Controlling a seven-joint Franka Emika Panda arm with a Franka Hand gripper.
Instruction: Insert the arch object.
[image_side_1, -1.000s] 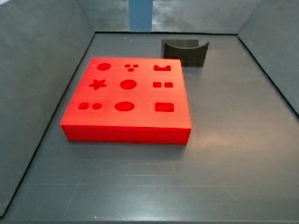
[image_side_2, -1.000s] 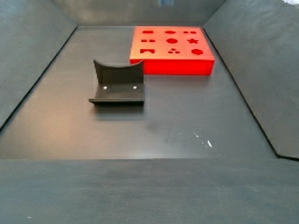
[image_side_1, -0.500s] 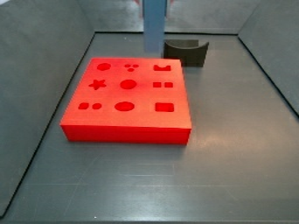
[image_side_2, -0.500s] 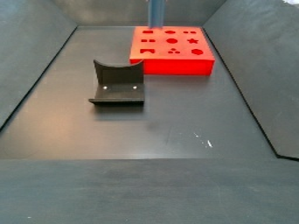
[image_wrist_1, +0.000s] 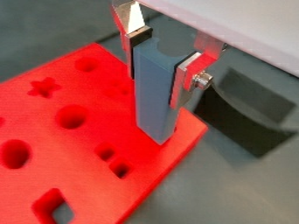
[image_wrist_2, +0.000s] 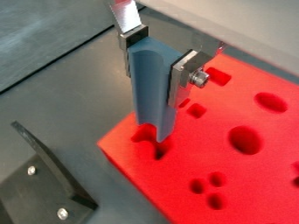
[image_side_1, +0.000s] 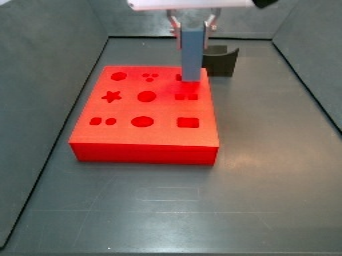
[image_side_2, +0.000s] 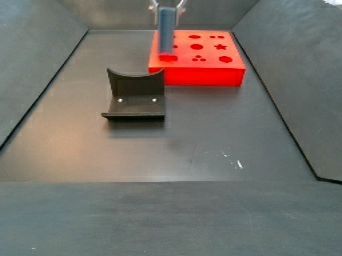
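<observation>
My gripper (image_side_1: 194, 24) is shut on the arch object (image_side_1: 193, 55), a tall blue-grey bar with a semicircular groove along one face, held upright. Both wrist views show the silver fingers clamping its sides, with the gripper (image_wrist_1: 163, 61) (image_wrist_2: 158, 63) round the bar (image_wrist_1: 155, 96) (image_wrist_2: 152, 101). The bar's lower end meets the red board (image_side_1: 144, 152) at the arch-shaped hole by the board's far corner. How deep it sits cannot be told. A side view shows the bar (image_side_2: 163, 35) at the board's (image_side_2: 201, 76) near-left corner.
The dark fixture (image_side_1: 214, 58) (image_side_2: 134, 95) stands on the grey floor beside the board, also in the wrist views (image_wrist_1: 251, 109) (image_wrist_2: 41, 179). The board has several other shaped holes. Grey walls enclose the floor.
The gripper has come down and across with the bar, from high above to the board's corner. The bar's lower end now reaches the board. The fixture and board have not moved.
</observation>
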